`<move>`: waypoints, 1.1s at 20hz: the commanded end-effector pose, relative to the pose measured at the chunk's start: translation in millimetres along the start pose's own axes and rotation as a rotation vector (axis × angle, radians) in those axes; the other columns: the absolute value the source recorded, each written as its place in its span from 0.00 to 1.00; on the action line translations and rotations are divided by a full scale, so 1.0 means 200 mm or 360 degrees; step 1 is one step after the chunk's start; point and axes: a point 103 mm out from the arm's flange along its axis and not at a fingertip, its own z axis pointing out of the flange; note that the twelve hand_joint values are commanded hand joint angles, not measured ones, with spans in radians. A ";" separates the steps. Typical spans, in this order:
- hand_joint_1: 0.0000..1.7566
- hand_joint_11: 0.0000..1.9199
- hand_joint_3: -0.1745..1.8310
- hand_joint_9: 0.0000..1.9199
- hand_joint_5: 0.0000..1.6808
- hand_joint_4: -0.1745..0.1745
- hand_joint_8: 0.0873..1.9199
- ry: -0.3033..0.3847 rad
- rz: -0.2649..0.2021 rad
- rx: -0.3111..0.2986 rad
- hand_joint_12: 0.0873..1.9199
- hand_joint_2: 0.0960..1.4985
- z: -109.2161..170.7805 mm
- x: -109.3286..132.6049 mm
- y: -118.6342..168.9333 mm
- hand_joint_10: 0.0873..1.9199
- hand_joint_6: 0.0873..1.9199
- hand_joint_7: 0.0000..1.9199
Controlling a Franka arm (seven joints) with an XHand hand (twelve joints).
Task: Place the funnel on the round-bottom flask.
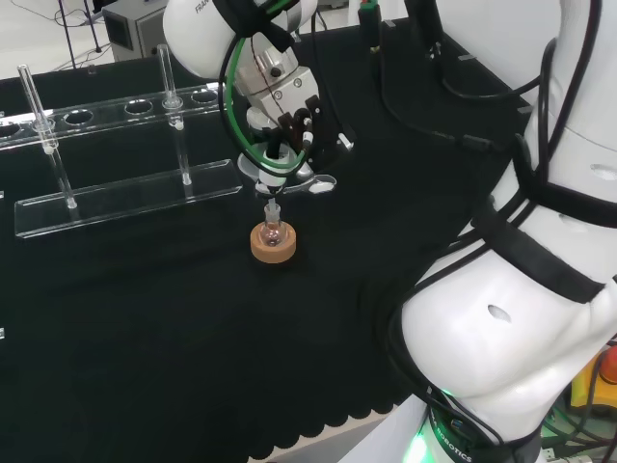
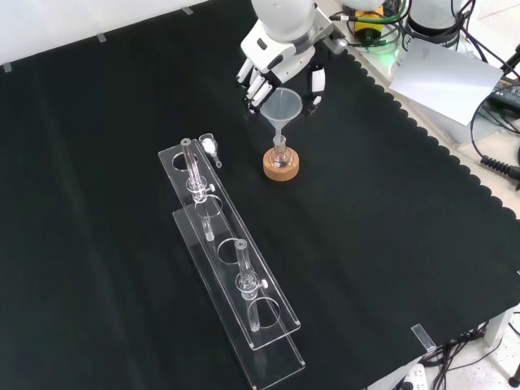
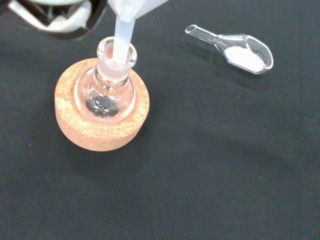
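Funnel (image 2: pixel 281 106) position: you will find its stem lowered into the neck of the round flask (image 3: pixel 107 92), which sits upright in a cork ring (image 2: pixel 281 166) on the black cloth (image 2: pixel 390 244). The hand (image 2: pixel 272 69) is directly behind the funnel's bowl with fingers curled round it. A small glass scoop (image 3: pixel 237 50) of white powder lies near the ring, apart from it.

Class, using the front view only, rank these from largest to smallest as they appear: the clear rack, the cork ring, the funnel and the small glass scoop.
1. clear rack
2. funnel and cork ring: they look about alike, so I will not rank them.
3. glass scoop
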 end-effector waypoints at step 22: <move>0.51 0.29 0.45 0.49 0.41 0.41 0.39 0.0017 -0.0006 0.0043 0.64 0.44 0.08 -0.01 0.05 0.27 0.45 0.35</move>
